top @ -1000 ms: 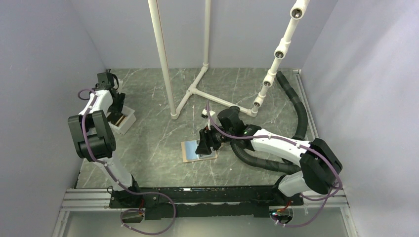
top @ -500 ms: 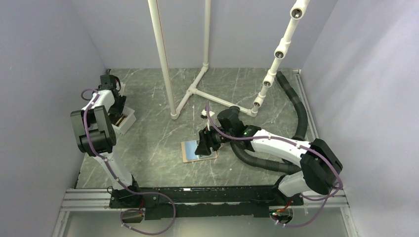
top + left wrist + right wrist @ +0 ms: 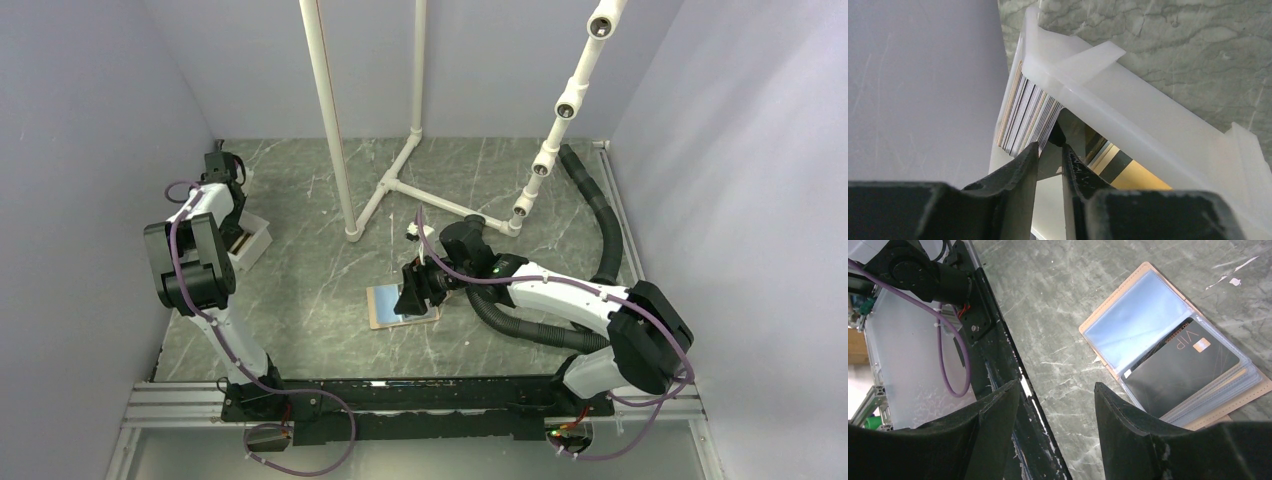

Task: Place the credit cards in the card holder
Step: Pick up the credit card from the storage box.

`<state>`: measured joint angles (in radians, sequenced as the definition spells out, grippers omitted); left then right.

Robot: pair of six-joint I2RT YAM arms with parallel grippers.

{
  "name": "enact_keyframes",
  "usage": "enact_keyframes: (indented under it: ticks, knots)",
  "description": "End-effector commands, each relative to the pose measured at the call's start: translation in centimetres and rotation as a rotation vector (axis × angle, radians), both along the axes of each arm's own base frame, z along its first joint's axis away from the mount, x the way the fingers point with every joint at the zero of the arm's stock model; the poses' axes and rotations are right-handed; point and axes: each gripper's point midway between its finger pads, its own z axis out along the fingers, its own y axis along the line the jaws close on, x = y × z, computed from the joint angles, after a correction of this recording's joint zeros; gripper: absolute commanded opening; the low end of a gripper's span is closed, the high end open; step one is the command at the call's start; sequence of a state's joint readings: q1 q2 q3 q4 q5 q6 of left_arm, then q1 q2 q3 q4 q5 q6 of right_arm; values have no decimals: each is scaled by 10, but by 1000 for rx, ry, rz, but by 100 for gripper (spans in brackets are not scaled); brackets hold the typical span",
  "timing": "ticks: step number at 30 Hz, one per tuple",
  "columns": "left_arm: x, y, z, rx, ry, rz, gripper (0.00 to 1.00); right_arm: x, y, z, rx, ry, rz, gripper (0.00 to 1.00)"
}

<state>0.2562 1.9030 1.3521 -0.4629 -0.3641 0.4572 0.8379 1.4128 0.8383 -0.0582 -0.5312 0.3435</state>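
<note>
Left tool (image 3: 1050, 147) nosed into the tray's (image 3: 1128, 110) credit cards (image 3: 1025, 112) to pick one, grip unclear; right tool (image 3: 1057, 387) sat apart beside card holder (image 3: 1135, 322).

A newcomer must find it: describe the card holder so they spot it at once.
From the white pipe frame mid-table, come toward the arms. By the right gripper lies the card holder, opened flat. It alone is tan-edged with bluish clear pockets, one holding a black card; the white tray sits far left.
</note>
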Motion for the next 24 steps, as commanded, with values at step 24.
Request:
enact_keyframes:
  ticks: [24]
  knots:
    - [-20, -22, 63, -115, -145, 92, 0, 0, 7, 15, 46, -45, 13, 59]
